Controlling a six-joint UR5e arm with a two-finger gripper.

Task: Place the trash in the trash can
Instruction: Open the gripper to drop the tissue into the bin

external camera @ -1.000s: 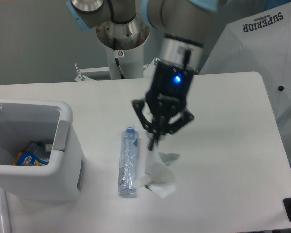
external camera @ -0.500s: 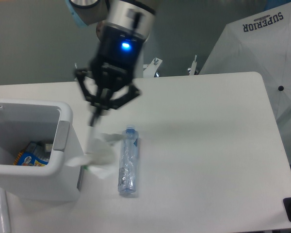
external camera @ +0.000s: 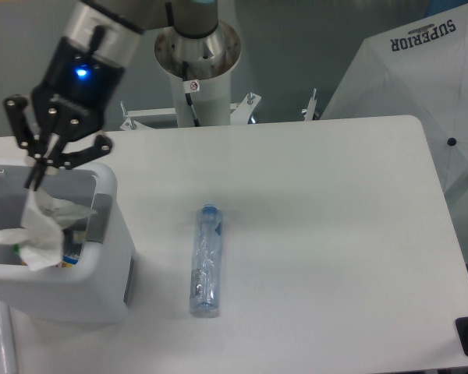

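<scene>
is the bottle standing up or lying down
Lying down. The bottle rests on its side on the table, blue cap toward the far edge, right of the bin.

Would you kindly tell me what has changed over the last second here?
The pincer, shut on the crumpled wrapper, carried it leftward from beside the bottle to above the trash can, where it now hangs over the opening. The bottle stayed put on the table; the trash can did not move.

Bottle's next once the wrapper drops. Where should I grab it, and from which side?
Grip the plastic bottle at mid-body from straight above, fingers closing across its narrow width. It lies flat, cap toward the table's far edge, with bare table on both long sides.
</scene>
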